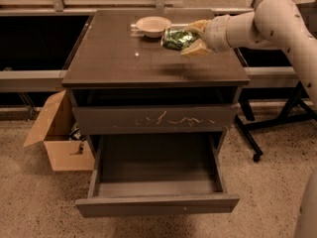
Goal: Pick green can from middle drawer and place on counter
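My gripper (187, 37) reaches in from the right over the counter (124, 58) and is opening around the green can (176, 38), which lies sideways between the tan fingers (196, 48). The can hangs just above the counter's back right part, right next to the white bowl (153, 25). The middle drawer (157, 202) is pulled wide open below; its inside shows nothing in it. Above it sits the shut drawer front with pale scratch marks (163, 119).
An open cardboard box (59, 138) stands on the floor left of the cabinet. A black wheeled stand (267, 128) is on the right. Dark shelving and a rail run behind the cabinet. My white arm (277, 29) spans the right side.
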`<state>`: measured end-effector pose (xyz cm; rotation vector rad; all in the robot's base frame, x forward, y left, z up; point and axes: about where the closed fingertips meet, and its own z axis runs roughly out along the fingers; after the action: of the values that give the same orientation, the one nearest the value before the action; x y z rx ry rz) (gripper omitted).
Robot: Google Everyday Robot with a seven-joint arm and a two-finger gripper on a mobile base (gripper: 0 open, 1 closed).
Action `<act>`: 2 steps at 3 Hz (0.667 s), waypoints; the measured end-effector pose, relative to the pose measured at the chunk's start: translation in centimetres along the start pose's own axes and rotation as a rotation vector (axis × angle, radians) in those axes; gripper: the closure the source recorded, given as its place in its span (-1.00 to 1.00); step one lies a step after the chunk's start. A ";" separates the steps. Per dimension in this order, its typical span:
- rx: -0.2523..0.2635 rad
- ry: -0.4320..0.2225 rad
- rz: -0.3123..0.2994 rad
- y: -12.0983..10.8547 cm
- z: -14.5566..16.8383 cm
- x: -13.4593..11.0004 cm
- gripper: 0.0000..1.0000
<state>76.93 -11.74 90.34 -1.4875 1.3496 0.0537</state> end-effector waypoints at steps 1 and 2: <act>-0.012 0.011 0.032 -0.2 1.0 0.5 0.03; -0.022 0.006 0.056 -0.2 1.6 1.0 -0.47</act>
<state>78.38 -11.34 89.21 -1.4694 1.3996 0.1000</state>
